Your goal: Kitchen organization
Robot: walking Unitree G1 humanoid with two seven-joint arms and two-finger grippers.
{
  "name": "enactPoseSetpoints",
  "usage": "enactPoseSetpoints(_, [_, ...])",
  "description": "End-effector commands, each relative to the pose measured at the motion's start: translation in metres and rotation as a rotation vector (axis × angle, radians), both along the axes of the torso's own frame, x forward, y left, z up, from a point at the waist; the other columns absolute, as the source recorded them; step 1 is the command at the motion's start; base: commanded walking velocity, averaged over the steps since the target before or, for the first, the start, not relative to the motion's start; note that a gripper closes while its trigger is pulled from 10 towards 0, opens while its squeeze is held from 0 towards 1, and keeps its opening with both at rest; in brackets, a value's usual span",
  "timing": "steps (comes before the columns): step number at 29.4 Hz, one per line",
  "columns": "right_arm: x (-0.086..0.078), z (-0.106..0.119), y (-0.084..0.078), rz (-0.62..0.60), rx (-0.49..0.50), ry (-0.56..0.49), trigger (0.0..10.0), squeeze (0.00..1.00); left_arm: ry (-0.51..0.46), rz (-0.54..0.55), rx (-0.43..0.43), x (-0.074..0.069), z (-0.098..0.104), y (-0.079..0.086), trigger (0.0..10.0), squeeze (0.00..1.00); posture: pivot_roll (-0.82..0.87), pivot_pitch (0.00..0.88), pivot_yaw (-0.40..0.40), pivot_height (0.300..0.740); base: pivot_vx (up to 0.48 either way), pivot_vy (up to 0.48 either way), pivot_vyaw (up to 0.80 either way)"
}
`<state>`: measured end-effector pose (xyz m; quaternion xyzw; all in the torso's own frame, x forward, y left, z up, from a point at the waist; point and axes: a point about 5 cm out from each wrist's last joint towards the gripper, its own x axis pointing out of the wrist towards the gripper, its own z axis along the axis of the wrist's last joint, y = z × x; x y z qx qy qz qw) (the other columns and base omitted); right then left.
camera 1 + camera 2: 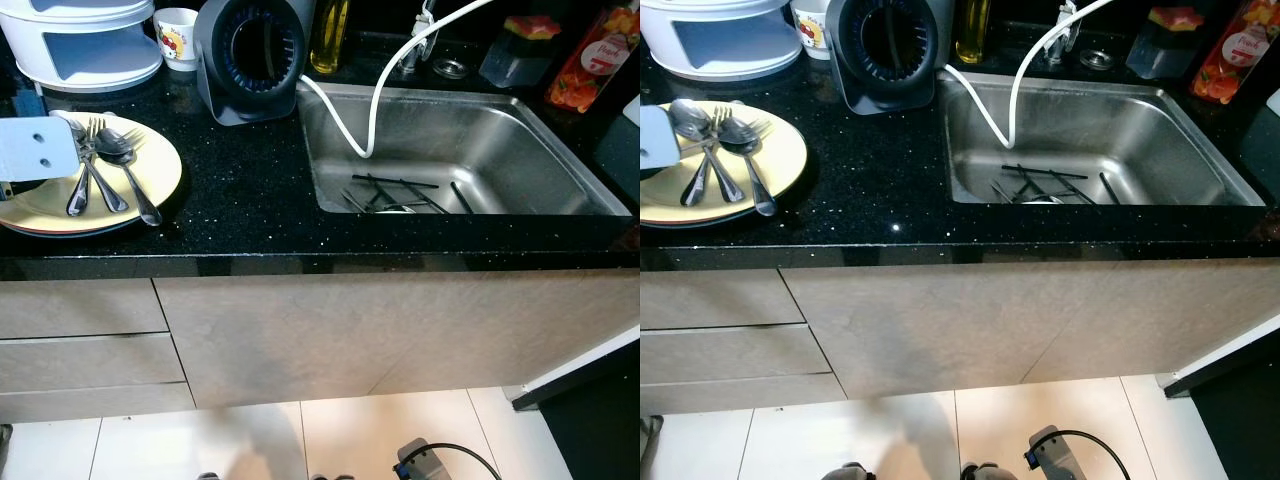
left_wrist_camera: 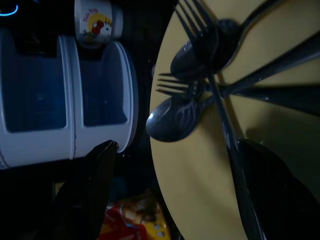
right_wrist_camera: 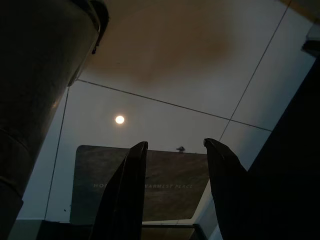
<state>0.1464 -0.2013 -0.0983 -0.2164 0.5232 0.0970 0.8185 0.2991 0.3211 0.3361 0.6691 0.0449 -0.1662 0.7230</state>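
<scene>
Brushed steel sink (image 1: 520, 140), glossy speckled countertop (image 1: 250, 190)

L gripper (image 2: 175, 195) hangs over the yellow plate (image 1: 150, 180), fingers spread w/ open air between them. Directly ahead of the tips: crossed spoons (image 1: 118, 150) and forks (image 1: 88, 135) piled on the plate, so no flat bare spot there. Off one fingertip, past the plate rim, the white storage rack (image 1: 85, 40) and a small cup (image 1: 178, 35) wall in the back. Beyond the plate toward the sink (image 1: 450, 150): bare black counter (image 1: 250, 190), passable; the dark round appliance (image 1: 250, 55) blocks the rear. Sink basin open from above, though a white hose (image 1: 370, 110) dips in and thin dark sticks (chopsticks, prob.) (image 1: 400, 192) lie on its floor. R gripper (image 3: 175, 190) is low, fingers parted, tiled floor (image 3: 175, 75) and a dark doormat ahead.
</scene>
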Motion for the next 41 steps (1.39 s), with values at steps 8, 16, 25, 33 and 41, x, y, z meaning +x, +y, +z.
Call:
enactPoseSetpoints(8, [-0.006,-0.002,-0.005,0.007,-0.018,0.021,10.0,0.0,0.06,0.004,-0.214,-0.003,0.005,0.001,10.0,0.0,0.18,0.116,-0.097,0.74,0.0,0.0,0.0])
enactPoseSetpoints(16, [-0.006,-0.002,-0.005,0.001,-0.015,0.02,10.0,0.0,0.18,0.1,-0.314,-0.003,-0.014,0.008,10.0,0.0,0.18,0.118,-0.095,0.74,0.0,0.0,0.0])
enactPoseSetpoints(25, [-0.007,-0.002,-0.004,-0.007,-0.013,0.02,10.0,0.0,0.226,0.17,-0.569,-0.001,-0.027,0.016,10.0,0.0,0.18,0.122,-0.088,0.74,0.0,0.0,0.0])
enactPoseSetpoints(33, [-0.008,-0.002,-0.004,-0.01,-0.011,0.02,10.0,0.0,0.225,0.176,-0.718,0.002,-0.026,0.014,10.0,0.0,0.18,0.124,-0.085,0.74,0.0,0.0,0.0])
enactPoseSetpoints(41, [-0.008,-0.002,-0.004,-0.014,-0.011,0.022,10.0,0.0,0.235,0.188,-0.918,0.005,-0.03,0.023,10.0,0.0,0.17,0.126,-0.084,0.74,0.0,0.0,0.0])
